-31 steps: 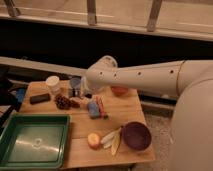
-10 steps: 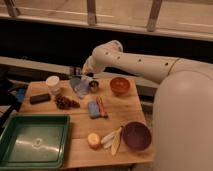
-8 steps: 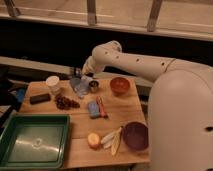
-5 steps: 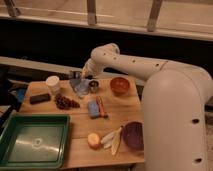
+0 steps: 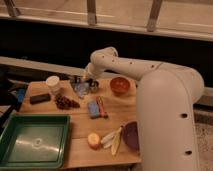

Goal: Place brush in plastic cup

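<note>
The wooden counter (image 5: 80, 131) stands before a dark wall. The plastic cup (image 5: 81, 90) sits near its rear edge, right of the white container (image 5: 53, 85). The gripper (image 5: 85, 79) hovers directly above the cup; jaw state cannot be determined. The brush cannot be distinguished.

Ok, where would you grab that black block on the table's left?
Probably across its short width at mid-length, coming straight down: the black block lies flat, long side running left-right, with bare table along both long edges. The gripper is by the plastic cup.
</note>
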{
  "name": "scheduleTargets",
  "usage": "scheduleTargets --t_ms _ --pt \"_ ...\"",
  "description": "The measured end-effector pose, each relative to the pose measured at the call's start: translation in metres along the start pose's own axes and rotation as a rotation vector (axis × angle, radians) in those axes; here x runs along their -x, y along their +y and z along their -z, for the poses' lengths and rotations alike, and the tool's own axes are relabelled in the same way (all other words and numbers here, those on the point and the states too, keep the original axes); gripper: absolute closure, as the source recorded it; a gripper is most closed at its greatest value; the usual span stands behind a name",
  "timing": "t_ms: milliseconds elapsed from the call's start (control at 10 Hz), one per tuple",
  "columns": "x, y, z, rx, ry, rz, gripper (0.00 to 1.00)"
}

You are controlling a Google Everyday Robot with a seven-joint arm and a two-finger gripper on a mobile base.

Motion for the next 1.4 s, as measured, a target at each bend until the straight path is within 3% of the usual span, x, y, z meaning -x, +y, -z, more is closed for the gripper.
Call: scheduleTargets --t_ms 400,700,1100,1200,1400 --pt "-0.006 0.001 -0.006 -0.010 0.016 0.003 1.00" --pt "-0.012 0.004 -0.009 -0.015 0.030 0.005 0.77" --pt "-0.022 0.007 -0.017 -0.012 0.061 0.006 0.34" --pt "-0.022 0.008 -0.019 -0.010 0.065 0.010 0.27" --pt "-0.024 0.011 -0.020 -0.007 0.071 0.016 0.26"
